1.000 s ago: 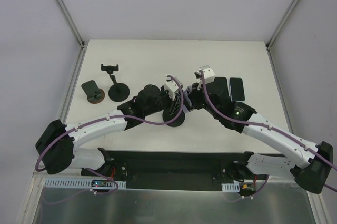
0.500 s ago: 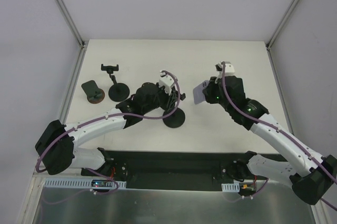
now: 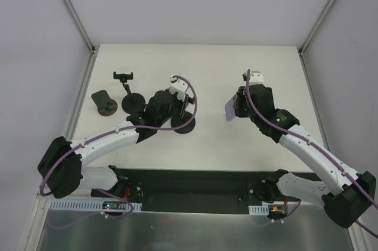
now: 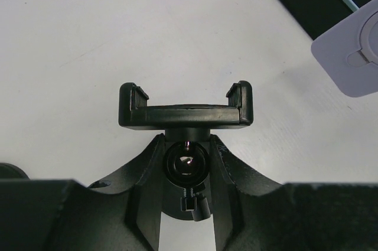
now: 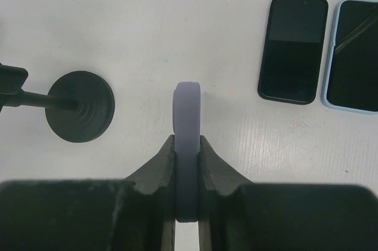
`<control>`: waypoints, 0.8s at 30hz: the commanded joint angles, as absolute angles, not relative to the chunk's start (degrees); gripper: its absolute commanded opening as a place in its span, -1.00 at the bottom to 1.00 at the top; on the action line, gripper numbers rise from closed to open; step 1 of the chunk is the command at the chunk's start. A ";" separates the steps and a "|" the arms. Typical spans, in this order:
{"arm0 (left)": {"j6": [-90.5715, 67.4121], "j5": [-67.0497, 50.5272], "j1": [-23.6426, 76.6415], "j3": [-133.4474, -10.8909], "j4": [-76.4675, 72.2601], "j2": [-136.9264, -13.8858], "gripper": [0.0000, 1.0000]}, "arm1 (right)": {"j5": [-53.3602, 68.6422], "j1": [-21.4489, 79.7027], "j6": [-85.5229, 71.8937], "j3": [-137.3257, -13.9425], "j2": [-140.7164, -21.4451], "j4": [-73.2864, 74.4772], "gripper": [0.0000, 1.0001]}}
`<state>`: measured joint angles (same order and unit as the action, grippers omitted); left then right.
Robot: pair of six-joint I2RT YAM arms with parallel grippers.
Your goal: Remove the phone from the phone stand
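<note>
Left end effector (image 4: 186, 165) clamped on phone stand (image 4: 186, 115) neck, right end effector (image 5: 186, 162) clamped on lavender phone (image 5: 187, 115) held edge-on over worktop (image 5: 147, 26), well apart from stand; beyond, black phone (image 5: 292, 47) and blue-cased phone (image 5: 354, 53) lay flat, hidden from top view.

White table (image 3: 207, 62): black phone (image 5: 292, 48), blue-cased phone (image 5: 352, 56) flat, side by side; clamp stand (image 3: 132, 104), small stand (image 3: 104, 102) at left.

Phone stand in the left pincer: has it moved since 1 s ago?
Yes. The phone stand has shifted left and a little farther from the arm bases, closer to the spare stand, which has not moved.
</note>
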<state>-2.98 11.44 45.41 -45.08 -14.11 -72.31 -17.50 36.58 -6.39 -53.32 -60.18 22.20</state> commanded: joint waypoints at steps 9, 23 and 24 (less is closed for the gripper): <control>2.46 18.99 38.69 -47.02 -12.22 -70.31 -1.00 | -18.55 36.56 -0.44 -50.71 -51.51 15.82 -0.98; 0.09 14.68 21.89 -47.64 -13.01 -70.93 -1.00 | -16.17 36.56 1.76 -49.92 -50.98 15.21 -0.98; 0.09 14.85 21.54 -47.72 -13.09 -71.01 -1.00 | -16.17 36.56 1.93 -49.83 -50.89 15.21 -0.98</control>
